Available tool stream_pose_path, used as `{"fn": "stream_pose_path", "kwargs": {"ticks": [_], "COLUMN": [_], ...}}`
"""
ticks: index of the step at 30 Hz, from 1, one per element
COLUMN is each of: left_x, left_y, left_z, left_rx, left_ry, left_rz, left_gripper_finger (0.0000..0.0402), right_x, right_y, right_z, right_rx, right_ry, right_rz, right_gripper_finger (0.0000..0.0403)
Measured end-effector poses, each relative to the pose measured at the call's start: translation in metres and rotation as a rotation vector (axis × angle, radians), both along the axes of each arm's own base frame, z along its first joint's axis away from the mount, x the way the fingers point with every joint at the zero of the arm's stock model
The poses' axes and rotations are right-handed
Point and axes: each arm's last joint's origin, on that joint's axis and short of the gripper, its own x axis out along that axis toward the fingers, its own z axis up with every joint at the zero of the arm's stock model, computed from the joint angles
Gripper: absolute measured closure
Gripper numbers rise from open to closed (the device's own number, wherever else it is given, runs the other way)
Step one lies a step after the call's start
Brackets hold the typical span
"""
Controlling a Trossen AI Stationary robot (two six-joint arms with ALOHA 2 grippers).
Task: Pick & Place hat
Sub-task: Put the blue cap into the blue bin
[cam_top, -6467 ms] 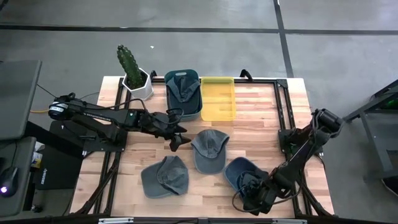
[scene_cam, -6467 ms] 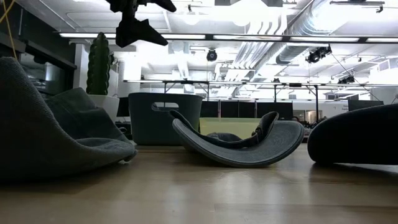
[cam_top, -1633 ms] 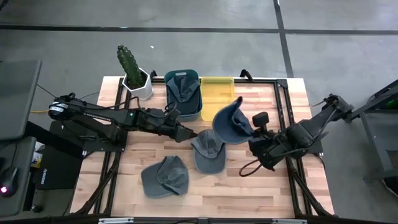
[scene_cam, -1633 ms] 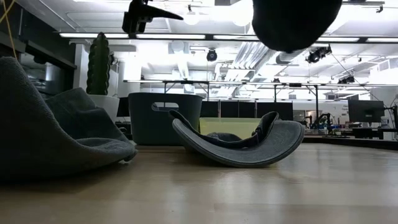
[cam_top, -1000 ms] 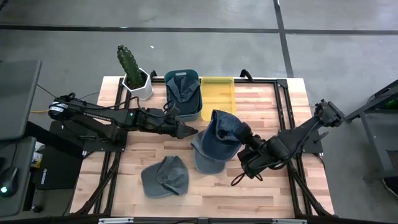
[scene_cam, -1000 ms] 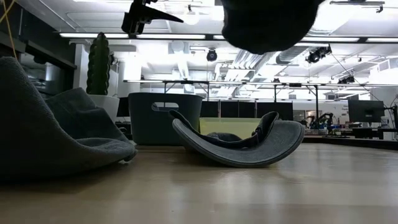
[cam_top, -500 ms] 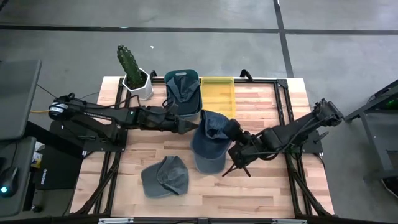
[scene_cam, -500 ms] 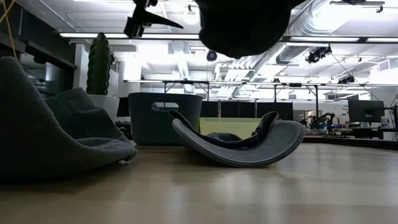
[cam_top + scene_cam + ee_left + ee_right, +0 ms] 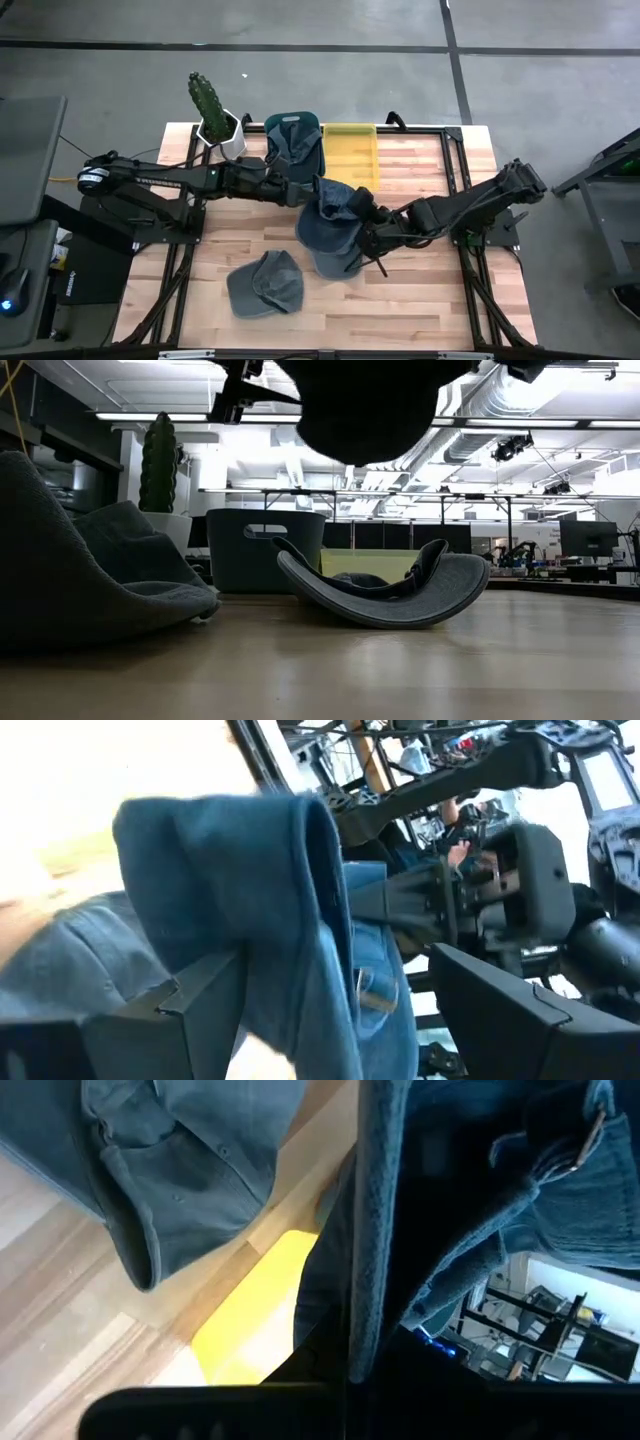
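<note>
High view: a blue hat [image 9: 335, 205] is held clamped in the right pincer [image 9: 362, 218] above the tabletop [image 9: 420, 170], just beside the spread left pincer [image 9: 303, 192], evidently so a handover can be made.

Blue hat [image 9: 330, 215] — yellow bin [image 9: 351, 148]

One camera looks straight down; another sits level at tabletop height; both wrist cameras crowd the blue cap [image 9: 335, 212], which all share.
</note>
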Motion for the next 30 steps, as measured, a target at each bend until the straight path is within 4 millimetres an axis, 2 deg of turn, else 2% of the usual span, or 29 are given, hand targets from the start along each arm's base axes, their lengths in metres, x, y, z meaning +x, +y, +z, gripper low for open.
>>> {"fn": "stream_pose_path", "kwargs": {"ticks": [8, 14, 20, 30], "left_x": [-0.002, -0.007, -0.006, 0.022], "left_y": [0.0, 0.001, 0.001, 0.0], "left_z": [-0.007, -0.017, -0.018, -0.043], "left_rx": [-0.044, -0.091, -0.113, -0.142], "left_ry": [0.076, 0.19, 0.189, 0.22], "left_rz": [-0.028, -0.002, 0.002, -0.031], "left_gripper_finger": [0.0114, 0.0114, 0.0114, 0.0115], "right_x": [0.014, 0.017, 0.022, 0.031], "right_y": [0.0, -0.007, -0.011, -0.013], "right_z": [-0.016, -0.014, -0.013, -0.008], "right_rx": [-0.075, -0.145, -0.129, -0.116], "right_ry": [0.054, 0.044, 0.022, -0.046], "right_rz": [0.026, 0.001, 0.015, 0.042], "right_gripper_finger": [0.0393, 0.0393, 0.0393, 0.0393]}}
